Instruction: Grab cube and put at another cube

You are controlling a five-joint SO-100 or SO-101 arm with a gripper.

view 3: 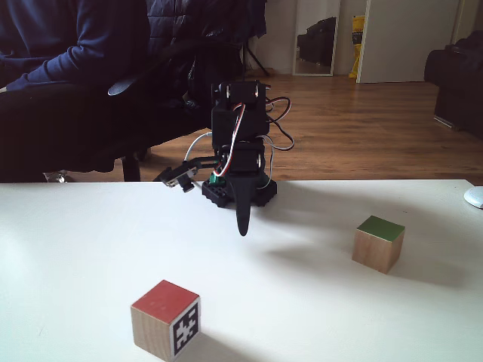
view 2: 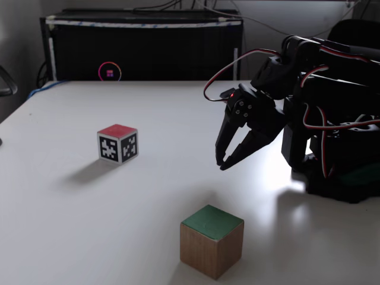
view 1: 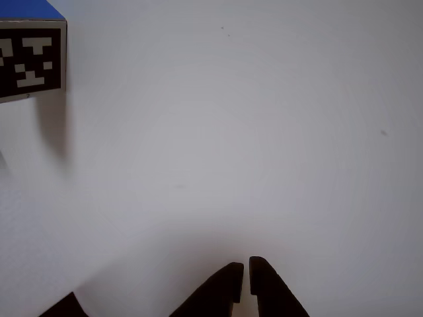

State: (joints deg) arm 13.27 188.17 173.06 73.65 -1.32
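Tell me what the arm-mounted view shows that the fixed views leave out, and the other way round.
The other view alone shows the blue face of the red-and-blue cube. The fixed views alone show that cube's red top, the wooden cube with the green top, the arm's body, and a seated person behind the table. All share the gripper, its fingertips close together with nothing between them, the white table, and the cube's black-and-white marker.

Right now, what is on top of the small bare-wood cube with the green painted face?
Nothing rests on the wood cube with the green face; its green top is bare. The black gripper hangs apart from it. Its underside, against the white table, is hidden.
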